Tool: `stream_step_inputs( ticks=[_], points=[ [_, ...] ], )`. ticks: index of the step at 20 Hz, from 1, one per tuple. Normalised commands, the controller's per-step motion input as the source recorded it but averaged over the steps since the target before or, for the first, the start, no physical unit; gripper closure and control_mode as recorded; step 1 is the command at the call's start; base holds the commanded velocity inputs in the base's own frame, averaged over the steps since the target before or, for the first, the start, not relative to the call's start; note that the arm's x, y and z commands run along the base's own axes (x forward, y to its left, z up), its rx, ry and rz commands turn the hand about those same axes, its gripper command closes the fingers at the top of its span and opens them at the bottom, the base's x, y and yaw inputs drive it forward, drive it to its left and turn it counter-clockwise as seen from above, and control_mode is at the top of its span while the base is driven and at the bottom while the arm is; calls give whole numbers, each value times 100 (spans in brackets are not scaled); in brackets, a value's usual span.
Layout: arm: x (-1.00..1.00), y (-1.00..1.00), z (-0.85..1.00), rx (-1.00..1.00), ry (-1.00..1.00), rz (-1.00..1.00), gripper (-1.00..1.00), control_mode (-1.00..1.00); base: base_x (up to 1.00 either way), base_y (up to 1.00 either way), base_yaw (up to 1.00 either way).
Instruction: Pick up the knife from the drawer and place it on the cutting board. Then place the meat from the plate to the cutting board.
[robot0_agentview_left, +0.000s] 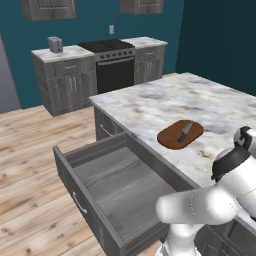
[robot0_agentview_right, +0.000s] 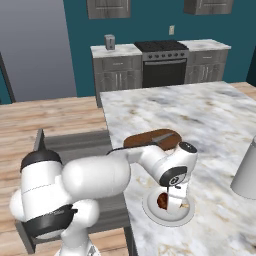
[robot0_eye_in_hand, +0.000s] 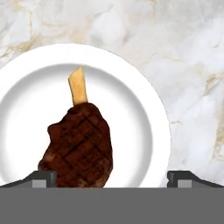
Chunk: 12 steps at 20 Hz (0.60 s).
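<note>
The knife (robot0_agentview_left: 185, 131) lies on the reddish-brown cutting board (robot0_agentview_left: 170, 139) on the marble island, its dark handle toward the near side. The wide grey drawer (robot0_agentview_left: 120, 185) stands pulled out and holds nothing that I can see. Nearer along the counter, the white plate (robot0_agentview_right: 150, 211) carries the meat (robot0_agentview_right: 162, 200), a dark lump with a tan bone stub. My gripper (robot0_agentview_right: 175, 196) hangs open just above the plate. In the hand view the meat (robot0_eye_in_hand: 78, 144) lies on the plate (robot0_eye_in_hand: 131, 109) between my spread fingertips (robot0_eye_in_hand: 43, 177), closer to the left one.
A grey cylindrical pot (robot0_agentview_right: 247, 172) stands on the counter at the right edge. The open drawer (robot0_agentview_right: 75, 145) juts over the wooden floor to the left of the island. A stove (robot0_agentview_left: 112, 47) and a toaster (robot0_agentview_left: 55, 45) stand at the far wall.
</note>
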Motion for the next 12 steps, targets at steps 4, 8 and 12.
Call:
stream_step_inputs(
  ticks=[4, 8, 12],
  points=[
    [23, -6, -21, 0, 0, 5, -100, -100, 0, 0, 0],
    [15, -11, -13, 0, 0, 6, -100, -100, 0, 0, 0],
    [8, -13, -8, 0, 0, 5, -100, -100, 0, 0, 0]
  ],
)
